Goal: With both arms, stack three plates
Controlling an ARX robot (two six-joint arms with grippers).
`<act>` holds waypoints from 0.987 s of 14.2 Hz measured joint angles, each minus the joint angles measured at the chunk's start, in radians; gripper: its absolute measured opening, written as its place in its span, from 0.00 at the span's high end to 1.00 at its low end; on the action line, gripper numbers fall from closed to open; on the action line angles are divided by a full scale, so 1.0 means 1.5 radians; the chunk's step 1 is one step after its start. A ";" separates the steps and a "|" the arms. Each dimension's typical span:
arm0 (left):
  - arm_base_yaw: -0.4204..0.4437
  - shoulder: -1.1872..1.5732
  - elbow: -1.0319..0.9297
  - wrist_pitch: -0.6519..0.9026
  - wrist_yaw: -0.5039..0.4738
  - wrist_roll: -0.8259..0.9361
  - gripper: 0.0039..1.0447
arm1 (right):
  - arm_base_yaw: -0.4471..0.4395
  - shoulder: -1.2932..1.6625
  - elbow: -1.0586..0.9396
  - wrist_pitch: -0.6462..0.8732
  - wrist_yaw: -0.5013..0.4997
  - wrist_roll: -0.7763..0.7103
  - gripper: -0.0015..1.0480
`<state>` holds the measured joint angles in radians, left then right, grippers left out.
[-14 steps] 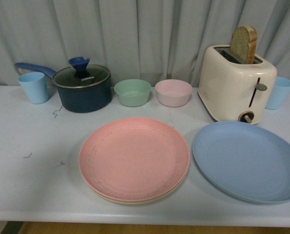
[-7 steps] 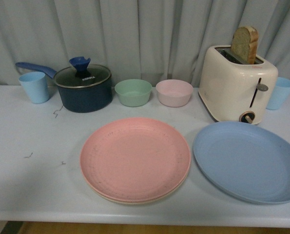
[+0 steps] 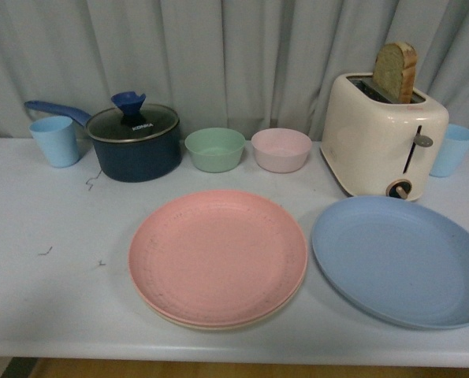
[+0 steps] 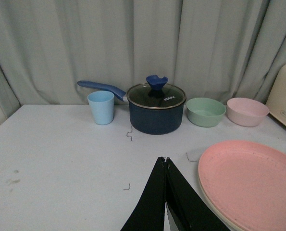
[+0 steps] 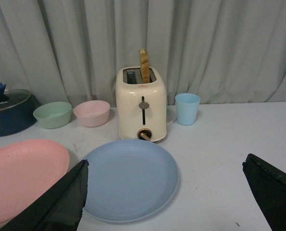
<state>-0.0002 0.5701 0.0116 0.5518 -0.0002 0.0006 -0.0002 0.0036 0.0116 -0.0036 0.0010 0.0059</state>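
On bench (image 3: 53,299) centre: pink plate (image 3: 218,256) sits atop beige plate (image 3: 218,325), only the beige rim showing. Blue plate (image 3: 400,260) lies alone just right of pair, in front of toaster (image 3: 380,138), apart from stack. Left fingers (image 4: 157,207) pressed together, empty. Right fingers (image 5: 66,202) spread wide, empty; blue plate ahead between them. Blue plate judged stiff, light, matte, shallow. It lies flat, so best hold is a pinch across raised rim, then level lift. Thin-rim pinch may slip or tilt.

Toaster (image 3: 382,138) close behind blue plate (image 3: 400,260); table (image 3: 53,276) open beside pink plate (image 3: 218,256).
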 joint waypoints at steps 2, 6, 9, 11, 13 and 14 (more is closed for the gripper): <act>0.000 -0.063 0.000 -0.052 0.000 0.000 0.99 | 0.000 0.000 0.000 0.000 0.000 0.000 0.06; 0.000 -0.152 0.000 -0.139 0.000 0.000 0.99 | 0.000 0.000 0.000 0.000 0.000 0.000 0.06; 0.000 -0.204 0.000 -0.191 0.000 0.000 0.99 | 0.000 0.000 0.000 0.000 0.000 0.000 0.06; 0.000 -0.232 0.000 -0.218 0.000 0.000 0.99 | 0.000 0.000 0.000 0.000 0.000 0.000 0.06; 0.000 -0.257 0.000 -0.244 0.000 0.000 0.99 | 0.000 0.000 0.000 0.000 0.000 0.000 0.06; 0.000 -0.266 0.000 -0.253 0.000 0.000 0.99 | 0.000 0.000 0.000 0.000 0.000 0.000 0.06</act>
<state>-0.0002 0.1707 0.0113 0.1722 -0.0006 0.0006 -0.0002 0.0036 0.0116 -0.0036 0.0010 0.0063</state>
